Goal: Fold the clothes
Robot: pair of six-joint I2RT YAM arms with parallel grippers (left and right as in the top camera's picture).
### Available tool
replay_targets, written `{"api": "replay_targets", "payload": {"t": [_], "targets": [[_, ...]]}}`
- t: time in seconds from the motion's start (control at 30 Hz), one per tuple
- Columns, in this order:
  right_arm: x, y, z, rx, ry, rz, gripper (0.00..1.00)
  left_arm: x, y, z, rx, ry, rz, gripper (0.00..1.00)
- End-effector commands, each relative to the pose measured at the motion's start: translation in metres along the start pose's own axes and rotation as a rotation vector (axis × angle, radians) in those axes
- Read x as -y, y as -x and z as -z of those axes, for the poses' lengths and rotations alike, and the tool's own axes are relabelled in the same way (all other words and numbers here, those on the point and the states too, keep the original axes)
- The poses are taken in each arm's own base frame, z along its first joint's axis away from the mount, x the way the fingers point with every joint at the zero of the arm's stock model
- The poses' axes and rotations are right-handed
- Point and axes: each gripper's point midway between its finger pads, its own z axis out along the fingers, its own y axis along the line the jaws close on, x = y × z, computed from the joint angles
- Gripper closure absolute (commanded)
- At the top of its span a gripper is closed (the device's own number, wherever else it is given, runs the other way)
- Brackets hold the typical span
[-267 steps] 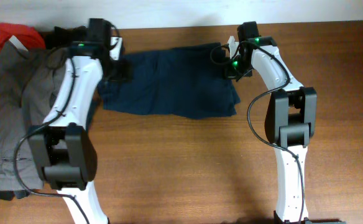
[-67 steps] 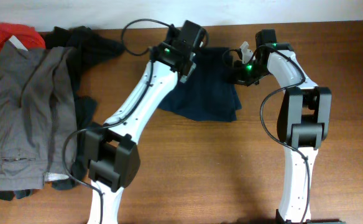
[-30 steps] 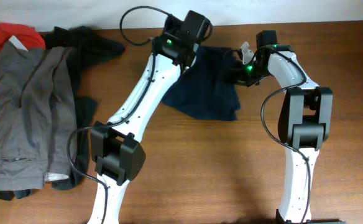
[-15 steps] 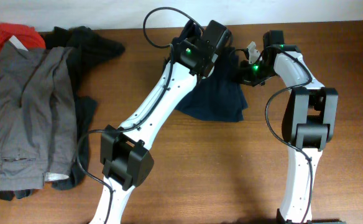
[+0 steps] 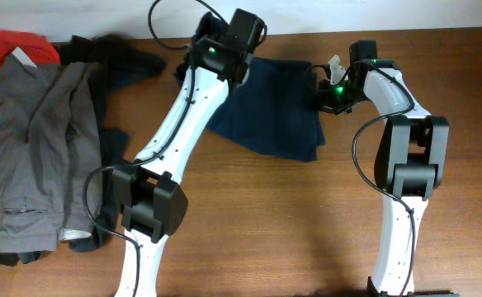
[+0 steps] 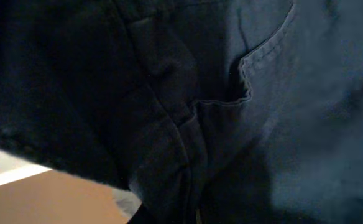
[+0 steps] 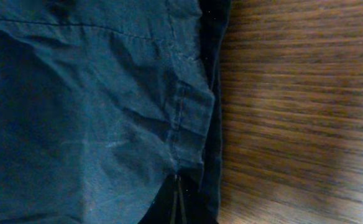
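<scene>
Several other garments, grey trousers (image 5: 26, 140) among them, are waiting at 9 o'clock. The left gripper (image 5: 243, 40) is pinching the top-left edge of the shorts (image 5: 274, 115) at 12 o'clock. The right gripper (image 7: 176, 194) is clamping their hem at 1 o'clock. Both are closed on cloth. Spreading the shorts out seems to be under way, and next the left edge needs carrying further left and laying down. Half a second earlier the left gripper was sitting further right, the shorts bunched narrower.

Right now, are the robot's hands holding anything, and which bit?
The navy shorts. The right end effector pinches their hemmed right edge; the left end effector seems to grip their far edge.
</scene>
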Motion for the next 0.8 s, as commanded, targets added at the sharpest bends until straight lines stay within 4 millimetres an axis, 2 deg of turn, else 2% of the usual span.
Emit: {"api": "replay_targets", "payload": {"t": [0.0,0.23,0.43,0.67,0.77], "targets": [[0.140,-0.105,-0.068,-0.295,-0.404,-0.154,0.96,-0.026,-0.009,0.002,-0.050,0.109,-0.022,1.00],[0.141,-0.105,-0.068,-0.295,-0.404,-0.153,0.96,-0.040,-0.023,-0.012,-0.084,0.111,-0.003,1.00],[0.142,-0.106,-0.070,-0.293,-0.403,-0.150,0.96,-0.055,-0.045,-0.028,-0.143,0.108,0.014,1.00],[0.142,-0.106,-0.070,-0.293,-0.403,-0.151,0.96,-0.063,-0.055,-0.035,-0.163,0.112,0.030,1.00],[0.141,-0.106,-0.071,-0.292,-0.399,-0.150,0.96,-0.059,-0.050,-0.034,-0.145,0.096,0.030,1.00]]}}
